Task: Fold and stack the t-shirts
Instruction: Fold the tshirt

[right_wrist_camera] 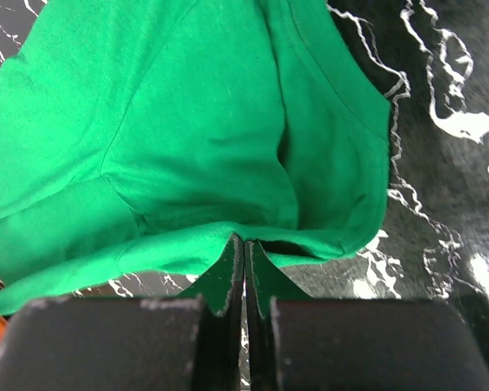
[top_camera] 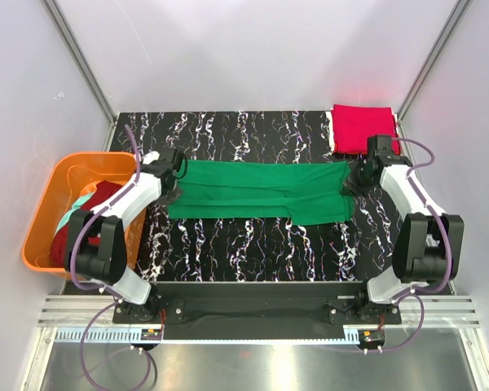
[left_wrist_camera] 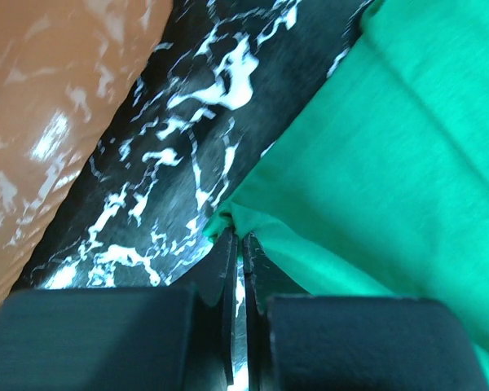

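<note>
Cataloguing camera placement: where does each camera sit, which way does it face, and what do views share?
Top external: above, behind the robot, looking down at table, green t-shirt, left arm, right arm.
Left wrist: on that wrist, facing along the left end effector, shut on the shirt's edge.
Right wrist: same, right end effector shut on the opposite edge.
Shared: the green t-shirt.

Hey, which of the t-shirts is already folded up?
The red t-shirt at the table's far right corner, a neat folded rectangle. The green t-shirt lies stretched out long, and the maroon t-shirt sits crumpled in the orange basket.
</note>
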Robot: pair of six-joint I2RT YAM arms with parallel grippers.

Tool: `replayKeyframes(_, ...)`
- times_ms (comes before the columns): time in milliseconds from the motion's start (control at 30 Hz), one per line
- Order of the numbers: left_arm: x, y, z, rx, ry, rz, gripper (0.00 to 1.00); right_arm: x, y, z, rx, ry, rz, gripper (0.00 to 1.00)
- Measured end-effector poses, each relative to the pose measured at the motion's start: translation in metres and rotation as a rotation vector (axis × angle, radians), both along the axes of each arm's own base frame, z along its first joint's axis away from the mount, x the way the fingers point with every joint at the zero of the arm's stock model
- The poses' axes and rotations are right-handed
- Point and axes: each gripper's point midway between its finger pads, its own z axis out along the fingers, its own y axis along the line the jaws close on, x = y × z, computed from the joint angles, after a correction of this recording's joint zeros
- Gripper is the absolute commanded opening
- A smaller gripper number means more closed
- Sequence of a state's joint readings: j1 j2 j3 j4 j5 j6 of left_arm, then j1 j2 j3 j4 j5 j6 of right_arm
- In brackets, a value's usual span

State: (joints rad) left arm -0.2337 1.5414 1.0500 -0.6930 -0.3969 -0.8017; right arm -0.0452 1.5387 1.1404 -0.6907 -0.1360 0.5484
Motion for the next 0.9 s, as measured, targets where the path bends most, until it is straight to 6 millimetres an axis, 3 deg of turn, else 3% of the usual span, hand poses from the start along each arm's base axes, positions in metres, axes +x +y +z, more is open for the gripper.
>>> replayKeyframes(567,0.047,-0.007,-0.011,0.024,0.030,-0.033,0.00,0.036,0.002,-0.026,0.035,0.049,0.023,0.00)
replayKeyframes(900,0.062,-0.007,-0.009,0.023,0.020,-0.023,0.00,0.053,0.004,-0.023,0.054,0.025,0.032,0.00)
